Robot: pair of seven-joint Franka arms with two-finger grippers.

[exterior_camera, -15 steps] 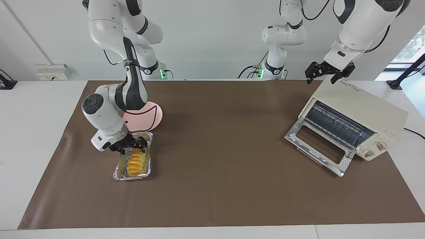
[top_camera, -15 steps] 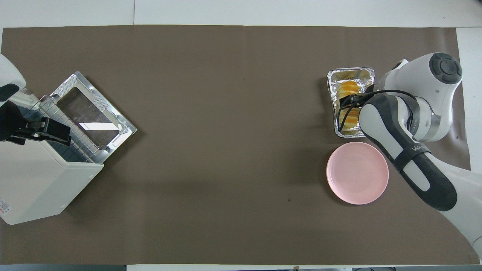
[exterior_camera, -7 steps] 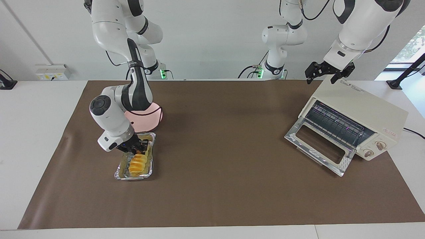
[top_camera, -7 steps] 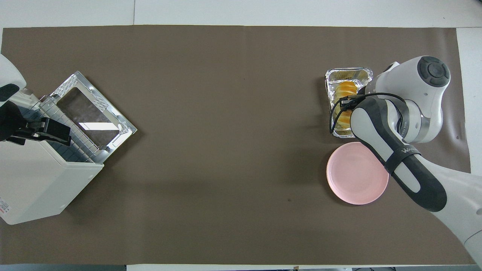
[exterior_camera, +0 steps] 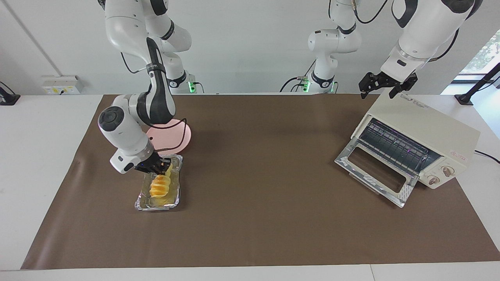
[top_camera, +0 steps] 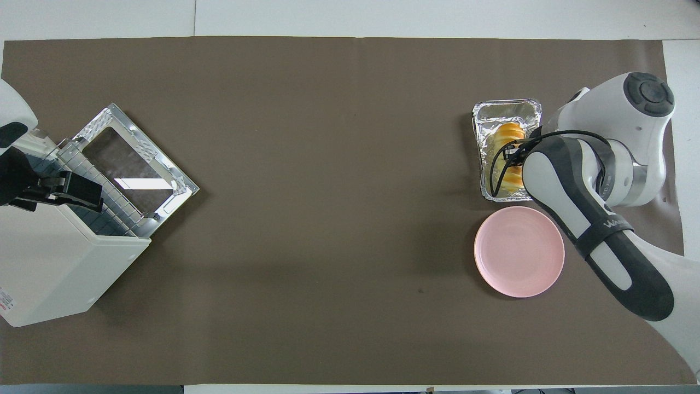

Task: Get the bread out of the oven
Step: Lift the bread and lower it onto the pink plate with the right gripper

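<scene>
The golden ridged bread (exterior_camera: pixel 159 185) is in a silver foil tray (exterior_camera: pixel 139 203) toward the right arm's end of the table. It is lifted a little off the tray's bottom. My right gripper (exterior_camera: pixel 157 167) is shut on the bread's middle. In the overhead view the bread (top_camera: pixel 507 137) shows in the tray (top_camera: pixel 506 106), partly under my right gripper (top_camera: pixel 514 156). The cream-white oven (exterior_camera: pixel 424 125) stands toward the left arm's end with its glass door (exterior_camera: pixel 373 171) dropped open and its rack bare. My left gripper (exterior_camera: pixel 381 88) waits open over the oven's top.
A pink plate (top_camera: pixel 518 251) lies beside the foil tray, nearer the robots, partly hidden by the right arm in the facing view (exterior_camera: pixel 177 136). The oven (top_camera: pixel 49 268) and its open door (top_camera: pixel 131 164) stand on the brown mat (exterior_camera: pixel 254 175).
My right gripper has shut on the bread, and the bread has lifted a little. The left arm has not moved.
</scene>
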